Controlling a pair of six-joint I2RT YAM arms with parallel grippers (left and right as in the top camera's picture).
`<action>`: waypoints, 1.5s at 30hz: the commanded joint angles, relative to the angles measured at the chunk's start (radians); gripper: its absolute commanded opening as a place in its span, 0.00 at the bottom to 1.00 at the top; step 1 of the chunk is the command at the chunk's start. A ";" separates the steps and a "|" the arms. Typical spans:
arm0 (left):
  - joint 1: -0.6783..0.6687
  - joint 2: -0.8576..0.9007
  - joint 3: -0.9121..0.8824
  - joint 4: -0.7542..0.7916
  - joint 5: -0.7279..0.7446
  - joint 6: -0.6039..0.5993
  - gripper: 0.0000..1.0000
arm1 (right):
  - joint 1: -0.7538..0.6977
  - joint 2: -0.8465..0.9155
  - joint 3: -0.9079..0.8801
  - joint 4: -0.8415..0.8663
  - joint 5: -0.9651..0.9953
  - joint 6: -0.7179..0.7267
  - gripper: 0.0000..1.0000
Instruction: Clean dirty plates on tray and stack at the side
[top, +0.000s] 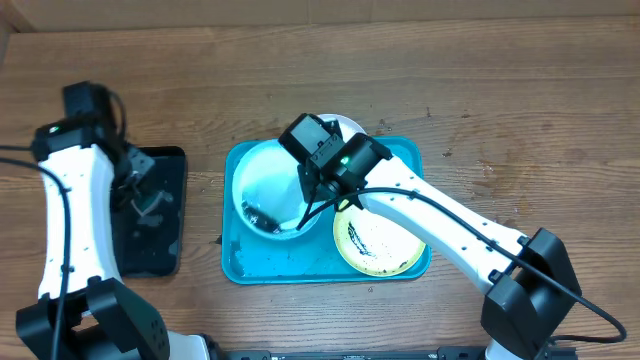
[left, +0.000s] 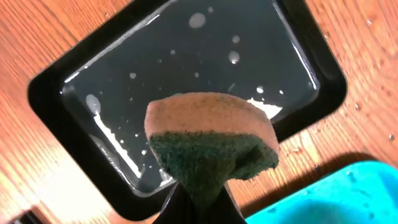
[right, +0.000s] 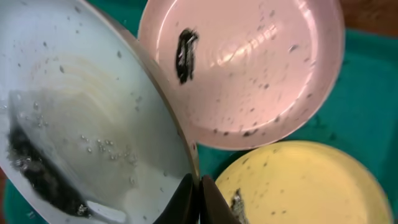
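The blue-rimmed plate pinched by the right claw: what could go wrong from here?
The right claw holds the light blue plate only by its thin rim, and the plate looks wet, so it might slip onto the yellow-green plate or the tray. Its dark smear lies among water droplets and could run off.

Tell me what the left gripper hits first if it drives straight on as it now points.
The left gripper, through the sponge it holds, would likely meet the wet floor of the black tray first; depth is unclear.
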 joint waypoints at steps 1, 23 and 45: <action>0.050 -0.006 -0.034 0.029 0.077 0.023 0.04 | 0.029 -0.005 0.039 -0.022 0.245 -0.101 0.04; 0.058 -0.005 -0.154 0.148 0.084 0.032 0.04 | 0.364 -0.005 0.081 0.014 1.047 -0.418 0.04; 0.058 -0.005 -0.154 0.148 0.087 0.032 0.04 | 0.341 -0.005 0.081 0.125 0.876 -0.432 0.04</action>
